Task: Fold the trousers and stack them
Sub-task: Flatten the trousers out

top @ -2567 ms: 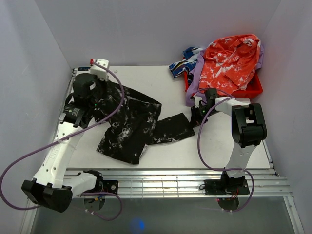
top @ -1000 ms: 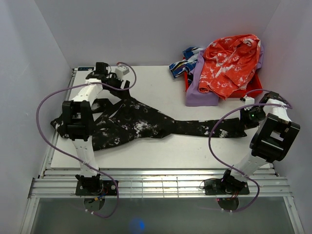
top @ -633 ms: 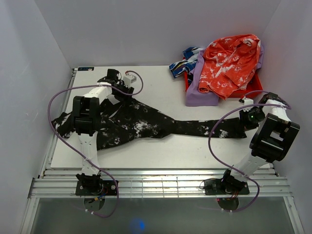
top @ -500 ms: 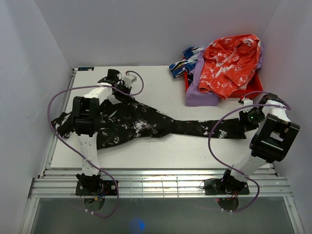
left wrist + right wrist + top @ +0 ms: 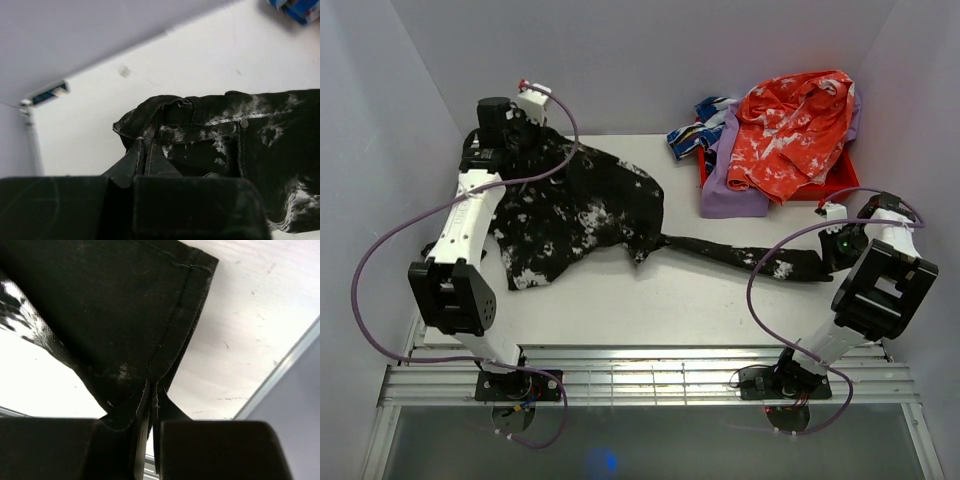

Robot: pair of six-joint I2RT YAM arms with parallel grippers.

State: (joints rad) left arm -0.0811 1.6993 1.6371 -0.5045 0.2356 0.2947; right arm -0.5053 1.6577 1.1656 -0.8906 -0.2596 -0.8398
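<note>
Folding has barely begun: the trousers (image 5: 590, 200) are spread out rather than folded, no crease or doubled layer shows, and nothing is stacked, so by my reading both the folds and the stacking are left. Both tools are pressed together on cloth. The left gripper (image 5: 145, 150) pinches the waistband near its end, with a button or rivet showing just beside the grip in its wrist view. The right gripper (image 5: 151, 390) pinches the hemmed corner of one leg. The trousers lie across the table (image 5: 620, 310), with the waist at about 10 o'clock, where it looks held up off the surface at the far left corner. The broad seat drapes down from there toward the centre. One leg runs as a narrow, slightly twisted band to the hem at about 3 o'clock, so the long axis goes from 10 to 3, with the waist pointing far-left and the hem right. The other leg I cannot trace clearly; a flap hangs toward 8 o'clock and may be it. At 1 o'clock, well apart from the trousers, an orange garment (image 5: 790, 120) sits heaped over a red bin (image 5: 840, 185), with a blue-patterned cloth (image 5: 695, 125) just beside it.
</note>
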